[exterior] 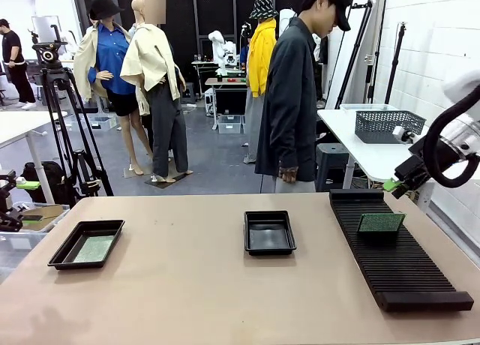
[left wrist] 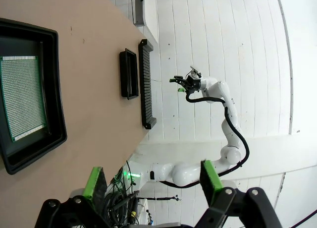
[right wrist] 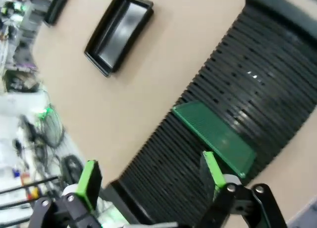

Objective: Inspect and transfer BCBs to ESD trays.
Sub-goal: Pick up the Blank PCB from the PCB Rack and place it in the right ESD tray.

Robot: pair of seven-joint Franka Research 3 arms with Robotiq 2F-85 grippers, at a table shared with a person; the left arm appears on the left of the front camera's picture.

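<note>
One board (exterior: 381, 223) stands on its long edge in the slots of the rack (exterior: 409, 274), toward the rack's far end and leaning a little. We judge it light, thin and stiff, with a face that should not be scraped, so we would pinch it across its thickness at the free top edge and lift it straight out of the slot. The right tool (right wrist: 151, 176) hangs above the rack with its fingers apart, holding nothing. The middle tray (exterior: 269, 236) sits empty on the table (exterior: 187, 292), near the rack. The far tray (exterior: 73, 266), well apart from the rack, holds a second board (exterior: 94, 248) lying flat. The left tool (left wrist: 152, 181) hovers spread wide near it.
</note>
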